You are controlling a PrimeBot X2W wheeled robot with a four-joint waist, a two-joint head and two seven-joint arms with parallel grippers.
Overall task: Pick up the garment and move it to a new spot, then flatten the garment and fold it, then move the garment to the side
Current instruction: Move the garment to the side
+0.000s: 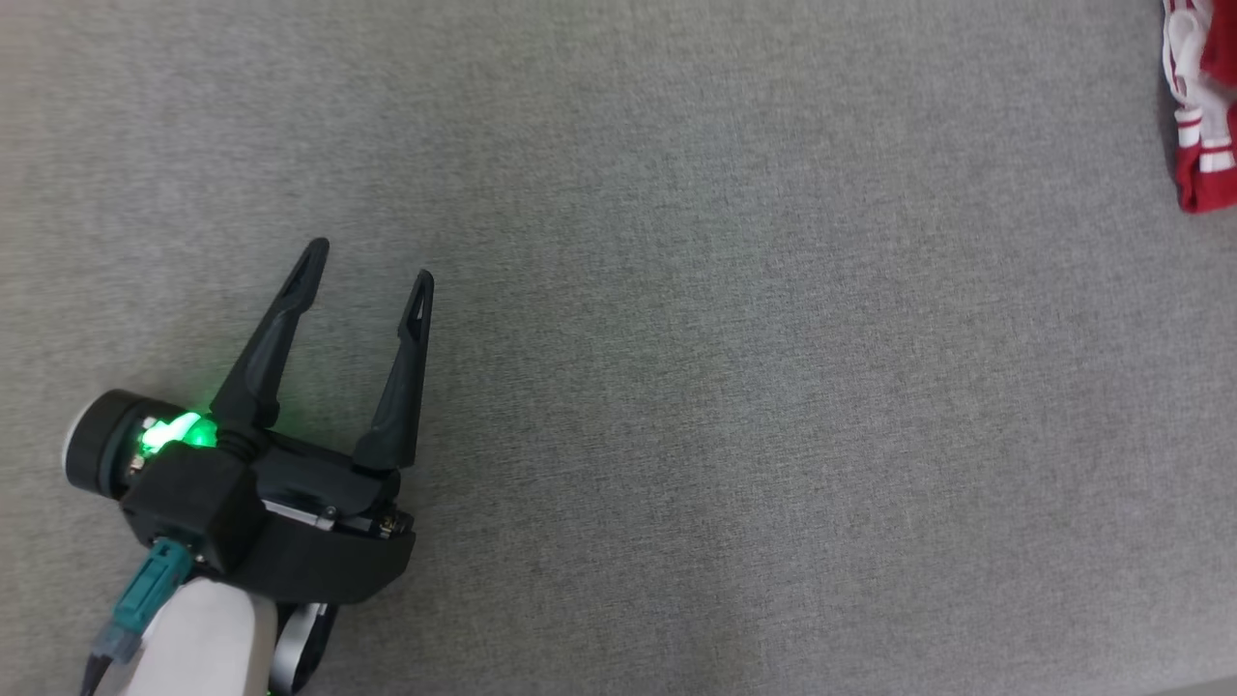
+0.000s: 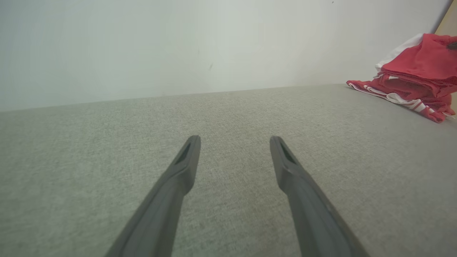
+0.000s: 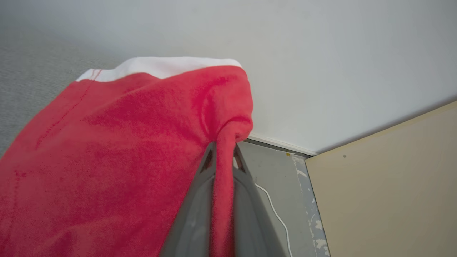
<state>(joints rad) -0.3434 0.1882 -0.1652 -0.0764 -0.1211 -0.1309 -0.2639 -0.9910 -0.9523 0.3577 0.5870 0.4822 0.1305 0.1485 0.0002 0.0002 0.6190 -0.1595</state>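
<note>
**Surface** (image 1: 725,387): grey woven cloth, flat. Takes up most of head view and runs under the fingers in left wrist view.

**Wall** (image 2: 160,46): pale, plain. Rises behind far edge of surface in left wrist view. Also seen in right wrist view.

**Panel** (image 3: 385,192): beige, flat, lower right of right wrist view. Meets wall on a slant.

**Garment** (image 1: 1203,116): red w/ white stripes and white trim.
- Head view: top right corner, on surface, partly cut by frame edge, well apart from left gripper.
- Left wrist view (image 2: 417,78): bunched heap at far right of surface, near wall.
- Right wrist view (image 3: 125,142): red cloth w/ white band across left half, one fold pulled up to a point.

**Left gripper** (image 1: 370,263): black body, two long dark fingers.
- Pos.: lower left of head view, pointing up and slightly right.
- State: fingers spread wide apart, grey surface seen betw. them (image 2: 235,139).
- Contact w/ surface: can't tell.

**Right gripper** (image 3: 223,151): fingers drawn together, clamped on a red fold of garment. Cloth runs down betw. them.

**Floor** (image 3: 282,185): grey strip betw. wall and panel, w/ pale flecks along panel edge.

**Forearm** (image 1: 203,638): pale, behind left gripper at bottom edge of head view.

**Cable** (image 3: 275,210): thin, white, curving across floor.

**Plug** (image 1: 155,580): teal, at rear of left gripper body.

**Light** (image 1: 179,432): green, lit, on left gripper near wrist ring.
</note>
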